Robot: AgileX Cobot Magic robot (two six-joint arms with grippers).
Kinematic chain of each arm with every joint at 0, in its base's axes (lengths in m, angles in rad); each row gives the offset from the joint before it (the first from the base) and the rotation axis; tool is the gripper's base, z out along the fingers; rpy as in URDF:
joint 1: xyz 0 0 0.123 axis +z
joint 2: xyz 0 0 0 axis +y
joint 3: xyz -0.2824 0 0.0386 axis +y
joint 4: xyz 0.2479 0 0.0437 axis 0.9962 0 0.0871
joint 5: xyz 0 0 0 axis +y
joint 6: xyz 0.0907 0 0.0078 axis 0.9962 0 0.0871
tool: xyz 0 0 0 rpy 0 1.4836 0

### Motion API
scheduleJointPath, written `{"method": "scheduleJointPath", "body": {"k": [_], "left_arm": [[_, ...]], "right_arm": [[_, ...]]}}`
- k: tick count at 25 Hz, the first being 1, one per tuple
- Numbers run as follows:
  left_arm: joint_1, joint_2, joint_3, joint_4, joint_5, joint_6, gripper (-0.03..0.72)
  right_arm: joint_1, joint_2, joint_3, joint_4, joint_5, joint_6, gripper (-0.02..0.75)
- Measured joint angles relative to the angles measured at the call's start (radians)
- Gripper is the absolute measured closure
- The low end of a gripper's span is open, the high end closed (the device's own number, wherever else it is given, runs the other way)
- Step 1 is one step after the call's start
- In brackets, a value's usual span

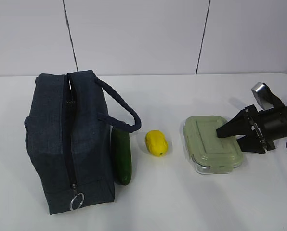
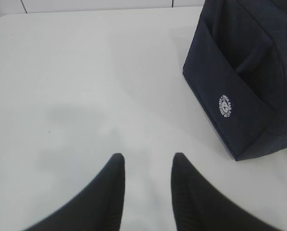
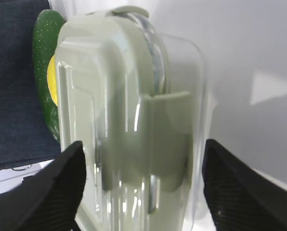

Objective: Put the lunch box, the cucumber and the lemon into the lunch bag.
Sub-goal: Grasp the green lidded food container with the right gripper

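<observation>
Lunch bag (image 1: 69, 144) stands at table (image 1: 191, 202) left, zipper (image 1: 66, 139) along its top with ring pull (image 1: 76, 201) at the near end; cucumber (image 1: 121, 156) lies just beside its right wall, lemon (image 1: 156, 142) a little further right, lunch box (image 1: 213, 143) right of that, flat, sage lid up. Right gripper (image 3: 143, 185) has its jaws spread wide to either side of the lunch box's end, fingers (image 3: 52, 187) close to its edges, contact unclear. Left gripper (image 2: 147, 166) hangs part-spread over bare table near the bag, holding nothing.
</observation>
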Motion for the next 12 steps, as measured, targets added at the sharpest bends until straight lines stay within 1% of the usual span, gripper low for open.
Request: {"method": "scheduleJointPath", "body": {"k": [12], "left_arm": [[0.000,0.000,0.000,0.000,0.000,0.000,0.450]], "right_arm": [[0.000,0.000,0.000,0.003,0.000,0.002,0.192]]}}
